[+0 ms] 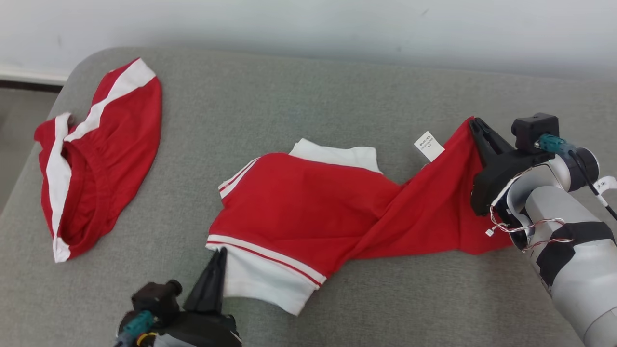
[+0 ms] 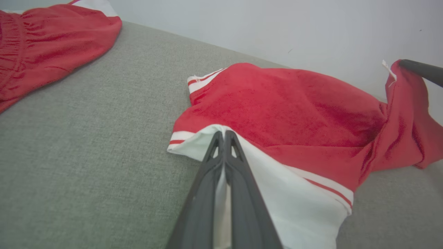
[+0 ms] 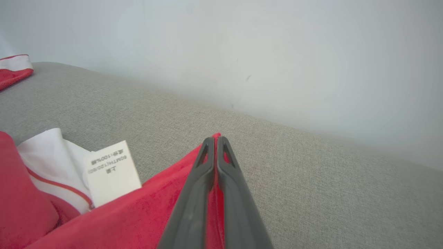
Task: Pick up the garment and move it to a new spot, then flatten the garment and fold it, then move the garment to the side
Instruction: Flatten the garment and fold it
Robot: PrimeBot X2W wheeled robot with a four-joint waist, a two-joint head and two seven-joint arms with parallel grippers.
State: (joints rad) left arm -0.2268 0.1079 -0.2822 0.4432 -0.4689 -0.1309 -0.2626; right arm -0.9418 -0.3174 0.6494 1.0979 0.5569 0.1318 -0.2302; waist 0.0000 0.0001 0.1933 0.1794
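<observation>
The garment is red with white panels and red-striped trim, lying twisted across the middle of the grey cushion. My left gripper is shut on its white near-left corner, which the left wrist view shows pinched between the fingers. My right gripper is shut on the garment's red far-right edge, lifted off the cushion. In the right wrist view the red cloth runs between the closed fingers. A white care label hangs beside the held edge.
A second red and white garment lies crumpled at the cushion's left end, near its rounded edge. A pale wall runs behind the cushion. Bare grey cushion lies in front of the garment and at the back.
</observation>
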